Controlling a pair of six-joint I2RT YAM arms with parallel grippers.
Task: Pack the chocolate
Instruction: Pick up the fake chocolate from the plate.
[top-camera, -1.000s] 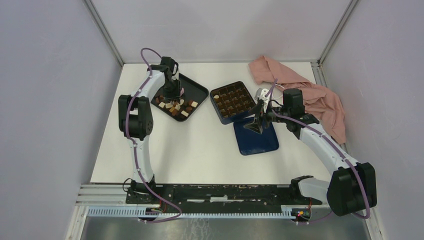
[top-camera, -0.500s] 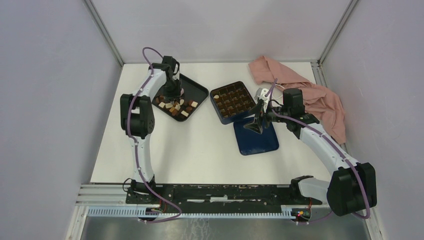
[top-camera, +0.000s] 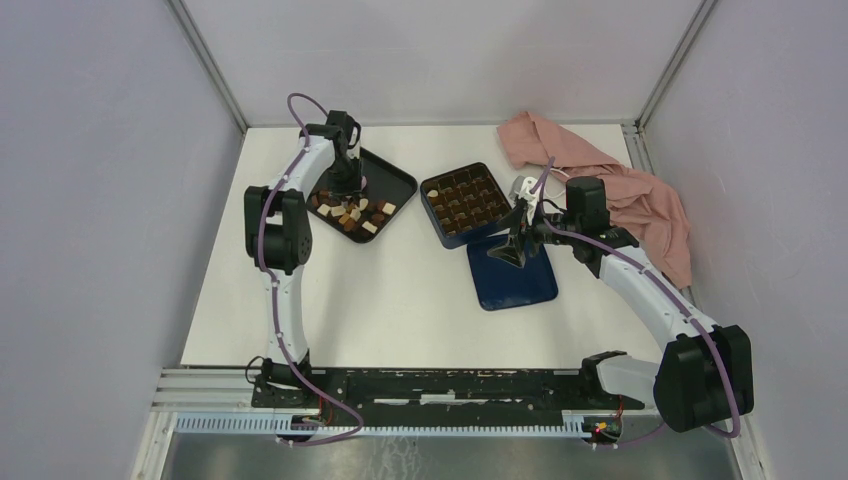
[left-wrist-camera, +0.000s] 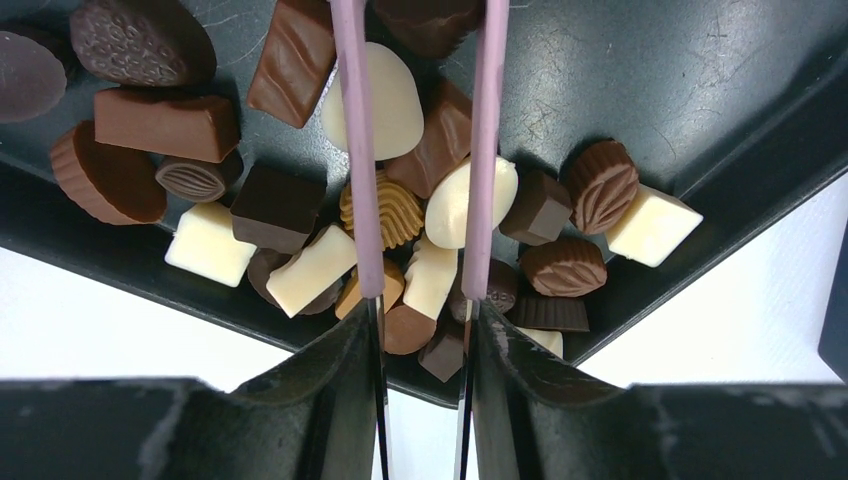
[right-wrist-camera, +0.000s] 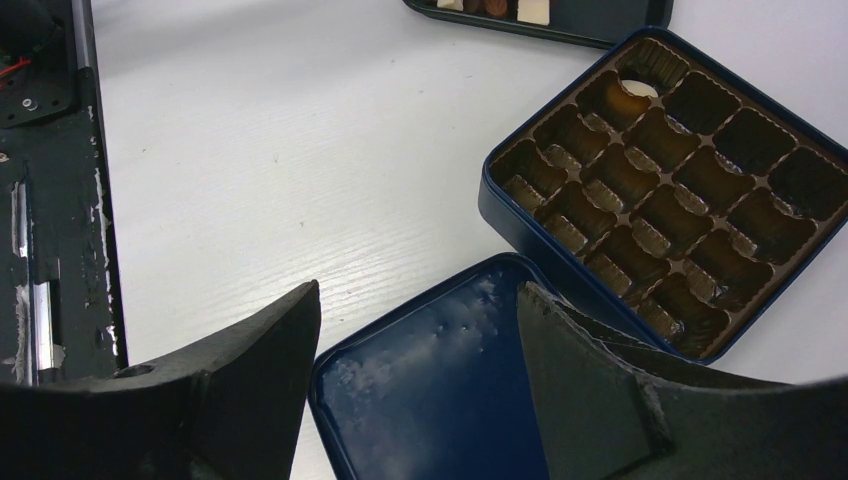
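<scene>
Left gripper (left-wrist-camera: 418, 60), narrowly parted, screens chocolate (left-wrist-camera: 385, 210) heaped in black tray (left-wrist-camera: 640, 80); whether it grips cannot be told. Right gripper (right-wrist-camera: 415, 330) gapes over blue lid (right-wrist-camera: 430, 400) beside gridded box (right-wrist-camera: 497, 212).

Item: chocolate (left-wrist-camera: 395, 100) — a loose assortment of small bite-sized pieces, unwrapped. Colours were dark brown, milk brown, caramel and cream-white. Shapes were squares, short bars, rounds, ovals, one ribbed caramel shell and several leaf-patterned domes. All but one lay in a black tray (left-wrist-camera: 640, 70), most heaped into one corner, touching or overlapping, some tilted against their neighbours. A few sat a little apart along one side — a dotted dark oval, a brown bar, a flat round disc. Cream squares rested against the tray's walls on either side of the corner, and smaller dark pieces were wedged beneath the heap.
</scene>
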